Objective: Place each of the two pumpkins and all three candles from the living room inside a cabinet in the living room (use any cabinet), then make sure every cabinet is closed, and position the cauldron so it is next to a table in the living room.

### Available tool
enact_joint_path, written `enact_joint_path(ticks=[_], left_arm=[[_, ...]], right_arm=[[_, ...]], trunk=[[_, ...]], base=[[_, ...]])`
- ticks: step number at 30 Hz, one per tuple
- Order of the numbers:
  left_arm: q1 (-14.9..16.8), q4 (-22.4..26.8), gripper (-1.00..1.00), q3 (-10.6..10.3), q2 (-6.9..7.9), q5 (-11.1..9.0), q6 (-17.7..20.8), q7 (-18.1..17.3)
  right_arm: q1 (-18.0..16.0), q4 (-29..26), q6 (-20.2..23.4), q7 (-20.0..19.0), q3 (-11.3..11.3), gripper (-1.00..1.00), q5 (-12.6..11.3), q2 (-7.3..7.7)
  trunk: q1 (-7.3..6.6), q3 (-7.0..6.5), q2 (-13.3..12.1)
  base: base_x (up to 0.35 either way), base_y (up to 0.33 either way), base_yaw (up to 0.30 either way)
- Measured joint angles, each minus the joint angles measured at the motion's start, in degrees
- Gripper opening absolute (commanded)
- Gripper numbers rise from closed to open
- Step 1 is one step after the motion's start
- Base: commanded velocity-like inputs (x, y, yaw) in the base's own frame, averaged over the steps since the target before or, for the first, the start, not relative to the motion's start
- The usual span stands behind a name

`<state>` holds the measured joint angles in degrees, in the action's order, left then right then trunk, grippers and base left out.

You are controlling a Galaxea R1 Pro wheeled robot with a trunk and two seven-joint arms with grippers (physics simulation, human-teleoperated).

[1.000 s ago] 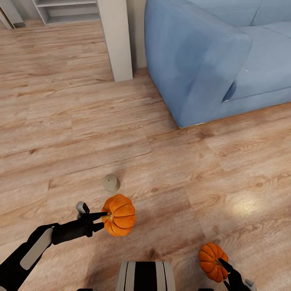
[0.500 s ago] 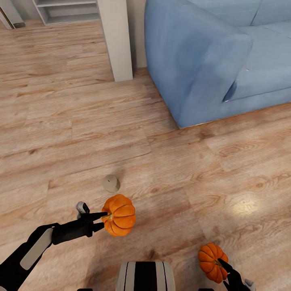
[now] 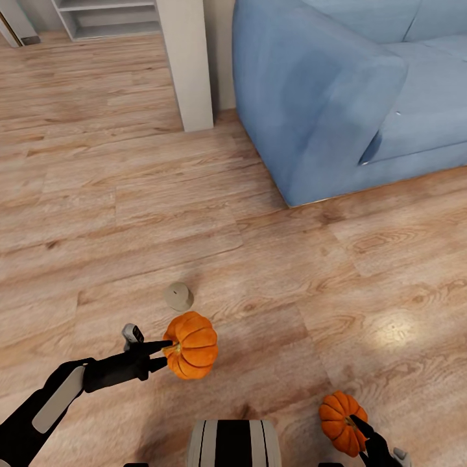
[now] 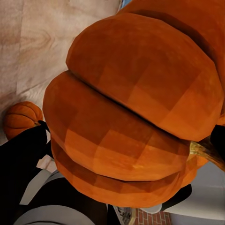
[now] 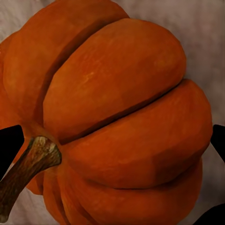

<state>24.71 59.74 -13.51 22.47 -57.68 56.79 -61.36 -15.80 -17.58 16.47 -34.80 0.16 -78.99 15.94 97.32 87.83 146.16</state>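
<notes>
Left tool (image 3: 163, 353) is clamped on one pumpkin (image 3: 191, 345), gripping at the stem end and holding it clear of the floor (image 3: 194, 214), near centre. Right tool (image 3: 360, 429) grips the second pumpkin (image 3: 342, 421), near right, low at the edge of the head view. In the right wrist view that pumpkin (image 5: 117, 122) sits between the dark fingertips (image 5: 9, 143), stem pointing out to one side.

One candle (image 3: 178, 296) stands on the floor just beyond the left pumpkin, apart from it. A blue sofa (image 3: 337, 97) takes the far right; a pale post (image 3: 186, 61) stands to its left.

I judge both pumpkins to be in hand and ready for carrying; no cabinet in sight from here.

Risks:
- Round ribbed skin, grip near the stem: a jolt while driving could roll a pumpkin out of the tool.
- The candle is close to my path; the base or the low left arm could knock it over and send it rolling.
- A turn to the right brings the sofa corner close to the right arm.
</notes>
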Motion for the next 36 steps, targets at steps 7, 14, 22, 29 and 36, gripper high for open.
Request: enact_joint_path(ticks=[7,14,22,29,36], left_arm=[[0.0,-0.1,-1.00,0.0,0.00,0.0,0.0,0.0],[0.0,-0.1,-1.00,0.0,0.00,0.0,0.0,0.0],[0.0,-0.1,-1.00,0.0,0.00,-0.1,0.0,0.0],[0.0,-0.1,-1.00,0.0,0.00,-0.1,0.0,0.0],[0.0,-0.1,-1.00,0.1,0.08,-0.8,0.0,-0.1]], right_arm=[[0.0,0.0,0.0,0.1,-0.1,-1.00,-0.1,0.00],[0.0,0.0,0.0,0.1,-0.1,-1.00,-0.1,0.00],[0.0,0.0,0.0,0.1,0.0,-1.00,0.0,0.00],[0.0,0.0,0.0,0.1,0.0,-1.00,0.0,0.00],[0.0,0.0,0.0,0.1,0.0,-1.00,0.0,0.00]], trunk=[[0.00,0.00,0.0],[0.00,0.00,0.0],[0.00,0.00,0.0],[0.00,0.00,0.0],[0.00,0.00,0.0]], base=[[0.000,0.000,0.000],[0.000,0.000,0.000],[0.000,0.000,0.000],[0.000,0.000,0.000],[0.000,0.000,0.000]])
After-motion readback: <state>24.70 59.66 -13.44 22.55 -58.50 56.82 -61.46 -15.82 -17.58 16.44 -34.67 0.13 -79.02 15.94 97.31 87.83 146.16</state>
